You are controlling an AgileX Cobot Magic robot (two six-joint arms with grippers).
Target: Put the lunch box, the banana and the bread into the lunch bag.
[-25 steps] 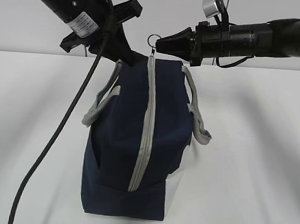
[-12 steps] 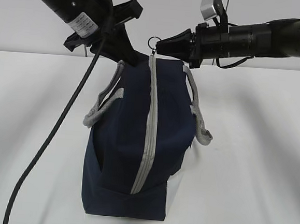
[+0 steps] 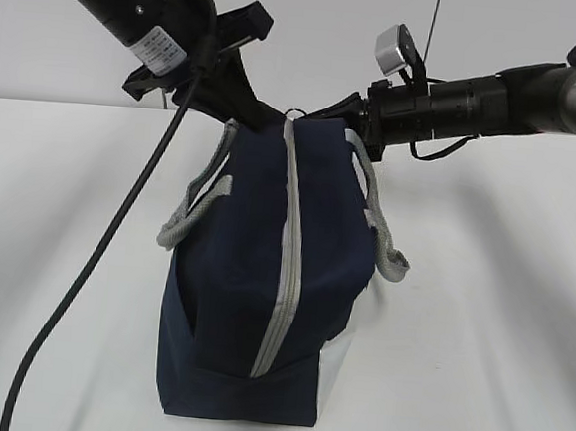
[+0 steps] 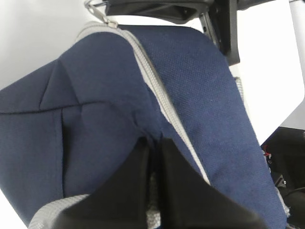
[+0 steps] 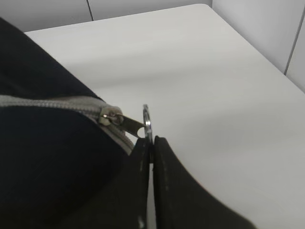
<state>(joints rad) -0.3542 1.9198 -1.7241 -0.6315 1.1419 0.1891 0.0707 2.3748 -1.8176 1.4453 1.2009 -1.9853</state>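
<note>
The lunch bag [image 3: 263, 274] stands almost zipped on the table [image 3: 482, 291]. The left gripper [image 4: 153, 145] pinches a fold of its navy fabric, likely to steady it. The right gripper [image 5: 151, 143] is clamped on the ring pull [image 5: 147, 123], drawing the zipper [image 3: 286, 265] shut. The right wrist view shows that clamp; from outside it shows just above the bag's top edge. Lunch box, banana and bread are nowhere visible.

Both arms reach in from the upper corners toward the middle. The left end effector [image 4: 153, 157] angles downward from the upper left, its 2 fingers pinched nearly together on a fold of navy fabric. The right end effector [image 5: 151, 148] extends almost level from the right, its fingers pressed tight together, clamping a thin metal ring between the tips.
</note>
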